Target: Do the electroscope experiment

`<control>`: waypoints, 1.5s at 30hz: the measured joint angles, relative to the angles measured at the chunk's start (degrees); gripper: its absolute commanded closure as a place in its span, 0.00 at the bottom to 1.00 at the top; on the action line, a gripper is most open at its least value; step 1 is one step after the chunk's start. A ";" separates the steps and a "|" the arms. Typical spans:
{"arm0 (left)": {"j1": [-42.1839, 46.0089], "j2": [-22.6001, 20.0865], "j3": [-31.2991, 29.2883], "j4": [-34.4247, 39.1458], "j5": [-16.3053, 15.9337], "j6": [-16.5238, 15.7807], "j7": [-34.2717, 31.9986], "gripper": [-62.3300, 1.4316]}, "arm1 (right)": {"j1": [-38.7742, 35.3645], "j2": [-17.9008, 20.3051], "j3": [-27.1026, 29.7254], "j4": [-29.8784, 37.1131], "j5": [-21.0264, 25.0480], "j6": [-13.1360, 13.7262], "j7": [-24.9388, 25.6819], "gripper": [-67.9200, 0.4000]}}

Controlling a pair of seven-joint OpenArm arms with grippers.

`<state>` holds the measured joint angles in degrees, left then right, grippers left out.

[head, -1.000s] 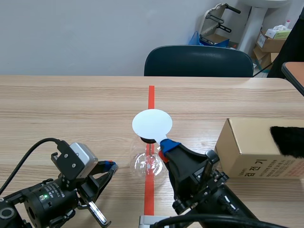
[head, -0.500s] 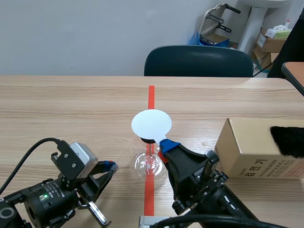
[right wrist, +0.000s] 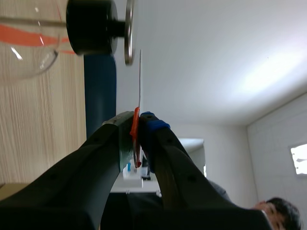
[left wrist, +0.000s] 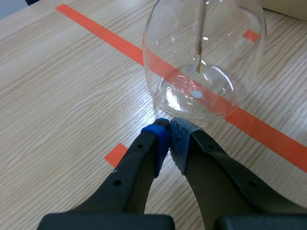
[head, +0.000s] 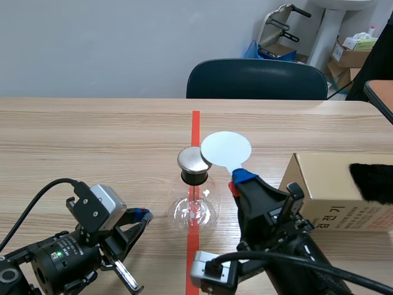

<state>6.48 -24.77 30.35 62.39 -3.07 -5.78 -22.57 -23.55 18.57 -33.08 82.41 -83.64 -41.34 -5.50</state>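
The electroscope is a round glass flask with a black stopper and a metal cap, standing on the orange tape line. My right gripper is shut on the orange handle of a white round paddle, which hangs just right of the cap and slightly above it. In the right wrist view the paddle shows edge-on beside the metal cap, a small gap apart, with the right gripper clamped on its handle. My left gripper is shut on nothing, low on the table just short of the flask.
A cardboard box stands right of the right arm, with a black fur piece on top. A dark chair sits behind the table's far edge. More boxes are stacked at the back right.
My right gripper has carried the white paddle to the right, off the top of the electroscope, so the metal cap now shows. The left arm has not moved.
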 measured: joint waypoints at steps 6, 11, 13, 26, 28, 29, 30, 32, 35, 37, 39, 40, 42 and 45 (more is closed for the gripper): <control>0.00 0.00 0.00 0.00 0.00 0.00 0.00 0.92 | 0.00 0.00 0.00 0.00 0.00 0.00 -8.87 0.97; 0.00 0.00 0.00 0.00 0.00 0.00 0.00 0.92 | 0.00 -0.02 0.00 0.00 0.00 -0.02 -15.67 0.97; 0.00 0.00 0.00 0.00 0.00 0.00 0.00 0.92 | 0.00 0.00 0.00 0.00 0.00 -0.02 -18.12 0.97; 0.00 0.00 0.00 0.00 0.00 0.00 0.00 0.92 | 0.00 0.00 0.00 0.00 0.00 -0.02 -21.62 0.97; 0.00 0.00 0.00 0.00 0.00 0.00 0.00 0.92 | 0.00 0.00 0.00 0.00 0.00 -0.02 -21.62 0.97; 0.00 0.00 0.00 0.00 0.00 0.00 0.00 0.92 | 0.00 0.00 0.00 0.00 0.00 -0.02 -21.64 0.97; 0.00 0.00 0.00 0.00 0.00 0.00 0.00 0.92 | 0.00 0.00 0.00 0.00 0.00 -0.02 -21.64 0.97; 0.00 0.00 0.00 0.00 0.00 0.00 0.00 0.92 | 0.00 0.00 0.00 0.00 0.00 -0.02 -21.81 0.97; 0.00 0.00 0.00 0.00 0.00 0.00 0.00 0.92 | 0.00 0.00 0.00 0.00 0.00 -0.02 -21.84 0.97; 0.00 0.00 0.00 0.00 0.00 0.00 0.00 0.92 | 0.00 0.00 0.00 0.00 0.00 -0.02 -21.84 0.97; 0.00 0.00 0.00 0.00 0.00 0.00 0.00 0.92 | 0.00 0.00 0.00 0.00 0.00 -0.02 -21.84 0.97; 0.00 0.00 0.00 0.00 0.00 0.00 0.00 0.92 | 0.00 0.00 0.00 0.00 0.00 -0.02 -21.84 0.97; 0.00 0.00 0.00 0.00 0.00 0.00 0.00 0.92 | 0.00 0.00 0.00 0.00 0.00 -0.02 -21.84 0.97; 0.00 0.00 0.00 0.00 0.00 0.00 0.00 0.92 | 0.00 0.00 0.00 0.00 0.00 -0.02 -21.84 0.97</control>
<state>6.48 -24.77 30.35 62.39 -3.07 -5.78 -22.57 -23.55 18.57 -33.08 82.41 -83.64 -41.36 -27.33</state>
